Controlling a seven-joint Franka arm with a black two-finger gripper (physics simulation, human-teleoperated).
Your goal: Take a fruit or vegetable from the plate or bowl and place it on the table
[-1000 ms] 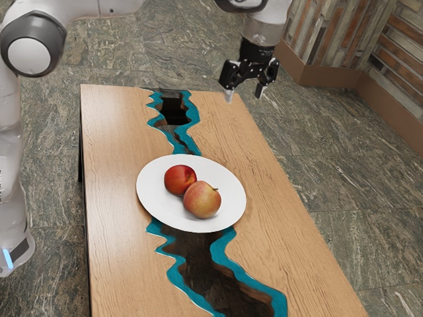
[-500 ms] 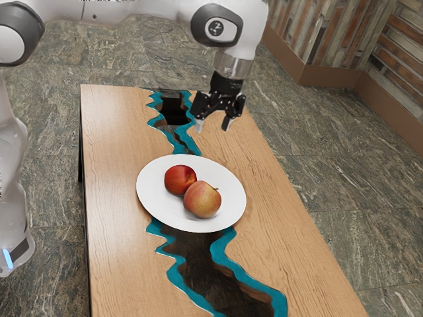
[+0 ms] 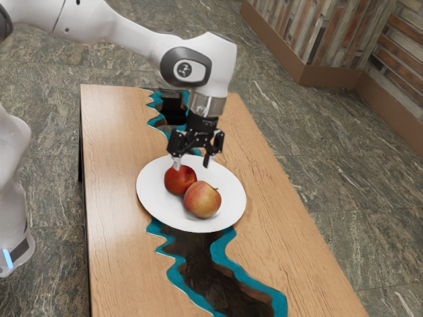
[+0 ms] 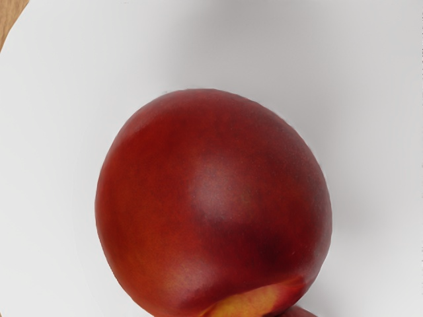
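The exterior view takes in the arm (image 3: 112,30) reaching in from its upper left, with the black hand (image 3: 192,162) over the plate (image 3: 228,191), its two fingers spread apart and nothing gripped between them. From that side the red fruit (image 3: 180,181) and the apple (image 3: 202,200) are seen whole or nearly so, side by side on the plate, along with the long desk (image 3: 284,224) beneath. The wrist view looks at the red fruit from close by and brings out a yellow patch (image 4: 248,302) on its skin, which the exterior view does not make plain; a small dark red sliver lies next to that patch, and a bit of wood shows past the plate's rim. The red fruit rests on the plate, below the hand and close to its fingertips; whether one of them touches it cannot be told. The apple sits just beyond the red fruit from the hand, toward the exterior view's lower right. The red fruit is round, smooth and deep red, with a soft sheen; the apple is mottled red and yellow, with a short stem. The plate is white, smooth and round. The desk is pale grained wood, split lengthwise by a dark, wavy channel (image 3: 192,254) with jagged teal edges. Around it lies a grey-green, streaked floor (image 3: 350,172).
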